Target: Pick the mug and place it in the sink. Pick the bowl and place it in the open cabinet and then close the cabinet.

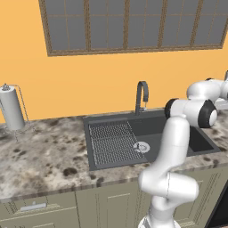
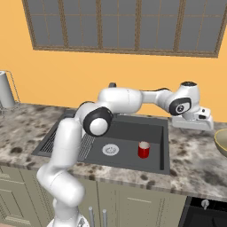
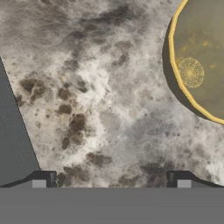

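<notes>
Hand view: gripper wide open, holding nothing, above bare counter between sink and bowl — bowl sits on the counter. Mug stands upright in the sink, near the drain.

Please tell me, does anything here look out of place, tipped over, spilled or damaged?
Nothing stands out. The mug stands upright in the sink, near the drain. The bowl sits right way up on the counter, apart from the sink. No spill or damage shows. The gripper is open over bare counter.
</notes>
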Robot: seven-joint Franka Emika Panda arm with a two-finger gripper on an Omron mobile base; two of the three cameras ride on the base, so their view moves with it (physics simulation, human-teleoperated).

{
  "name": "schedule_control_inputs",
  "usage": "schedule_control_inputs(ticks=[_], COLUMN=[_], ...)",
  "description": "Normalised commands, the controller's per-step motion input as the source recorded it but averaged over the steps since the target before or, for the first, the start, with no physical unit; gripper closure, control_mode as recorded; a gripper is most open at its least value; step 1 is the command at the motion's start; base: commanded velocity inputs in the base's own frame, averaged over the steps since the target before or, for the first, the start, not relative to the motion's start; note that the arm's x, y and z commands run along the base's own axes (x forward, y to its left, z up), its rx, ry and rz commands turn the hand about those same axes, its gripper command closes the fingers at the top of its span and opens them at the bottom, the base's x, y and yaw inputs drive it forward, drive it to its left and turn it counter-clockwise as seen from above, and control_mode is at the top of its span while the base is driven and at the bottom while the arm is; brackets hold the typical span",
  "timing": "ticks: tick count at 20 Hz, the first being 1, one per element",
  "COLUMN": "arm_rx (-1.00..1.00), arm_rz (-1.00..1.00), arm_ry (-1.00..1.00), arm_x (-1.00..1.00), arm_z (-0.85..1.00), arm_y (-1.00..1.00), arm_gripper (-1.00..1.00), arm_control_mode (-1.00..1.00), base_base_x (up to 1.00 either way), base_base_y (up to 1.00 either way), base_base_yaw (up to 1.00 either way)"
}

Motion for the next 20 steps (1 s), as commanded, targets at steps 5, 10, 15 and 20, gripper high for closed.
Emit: schedule_control_inputs(ticks=[5,10,15,20], arm_rx=[0.00,0.00,0.00,0.00], arm_rz=[0.00,0.00,0.00,0.00], arm_ry=[0.00,0.00,0.00,0.00], arm_x=[0.10,0.08,0.08,0.10], arm_z=[-0.02,-0.02,0.00,-0.03], arm_y=[-0.17,-0.22,-0.26,-0.24], arm_gripper=[-1.00,-1.00,-1.00,-1.00], arm_control_mode=[-1.00,-1.00,-1.00,-1.00], base_base_x=[0.00,0.00,0.00,0.00], base_base_y=[0.00,0.00,0.00,0.00], base_base_yaw=[0.00,0.00,0.00,0.00])
